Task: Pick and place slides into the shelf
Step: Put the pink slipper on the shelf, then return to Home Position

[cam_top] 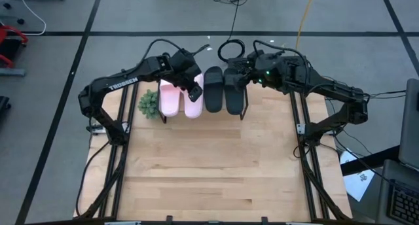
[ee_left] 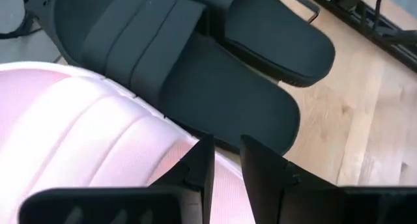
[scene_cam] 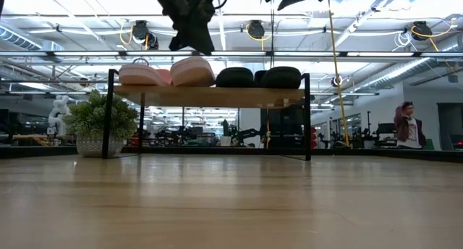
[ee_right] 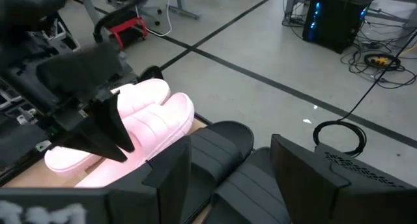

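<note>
The bare light wooden surface (cam_top: 216,179) fills the near half of the high view, with nothing on it from six o'clock up to the centre. At the far edge, around twelve o'clock, stands the shelf (scene_cam: 210,95), its plank top carried on thin black legs. All four slides sit side by side on that plank: the pink pair (cam_top: 179,97) toward eleven o'clock and the black pair (cam_top: 223,91) just beside it toward one o'clock, the inner pink and inner black slide nearly touching. A small potted plant (cam_top: 149,104) stands on the surface just beside the shelf at its ten o'clock end. The left end effector (cam_top: 194,92) hovers just above the inner pink slide, its fingers (ee_left: 199,168) narrowly parted with only a slim gap and pinching nothing. The right end effector (cam_top: 237,79) hangs over the far ends of the black pair, its fingers (ee_right: 171,165) half open and empty. Beyond the surface a person (scene_cam: 406,124) stands in the room.
</note>
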Robot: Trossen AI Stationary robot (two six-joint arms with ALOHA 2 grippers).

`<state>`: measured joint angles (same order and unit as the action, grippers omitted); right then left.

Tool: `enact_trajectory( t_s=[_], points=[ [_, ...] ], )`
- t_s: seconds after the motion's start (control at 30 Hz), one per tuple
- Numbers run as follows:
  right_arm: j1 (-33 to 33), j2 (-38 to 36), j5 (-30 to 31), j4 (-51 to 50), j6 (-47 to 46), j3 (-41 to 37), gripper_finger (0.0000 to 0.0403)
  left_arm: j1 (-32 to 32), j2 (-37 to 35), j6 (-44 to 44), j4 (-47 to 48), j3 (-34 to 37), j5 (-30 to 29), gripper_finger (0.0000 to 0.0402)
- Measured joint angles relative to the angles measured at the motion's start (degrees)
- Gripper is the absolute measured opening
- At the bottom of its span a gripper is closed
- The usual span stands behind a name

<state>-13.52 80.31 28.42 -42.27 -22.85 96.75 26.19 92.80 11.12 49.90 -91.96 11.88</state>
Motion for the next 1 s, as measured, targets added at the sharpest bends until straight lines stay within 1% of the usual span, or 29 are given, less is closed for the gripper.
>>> enact_trajectory(
  t_s=[0.33,0.47,0.6,0.87,1.0],
  points=[
    [0.13,0.00,-0.02,0.41,-0.39,0.00,0.0199,-1.29,7.21,-0.23,1.74,0.07,1.07,0.0074],
    [0.15,0.00,-0.04,-0.39,-0.42,0.00,0.0199,-1.38,7.46,0.02,1.86,-0.11,1.55,0.0074],
    [0.13,0.00,-0.04,-0.95,-0.42,0.00,0.0199,-1.96,5.42,0.71,3.32,-2.10,1.33,0.0074],
    [-0.06,0.00,0.00,-0.88,0.07,0.00,0.0199,-3.59,-0.74,0.64,4.21,-10.73,0.40,0.0074],
    [-0.52,0.00,-0.01,-1.25,3.13,0.00,0.0199,-4.23,-3.83,-0.08,4.70,-14.79,0.98,0.0074]
  ],
)
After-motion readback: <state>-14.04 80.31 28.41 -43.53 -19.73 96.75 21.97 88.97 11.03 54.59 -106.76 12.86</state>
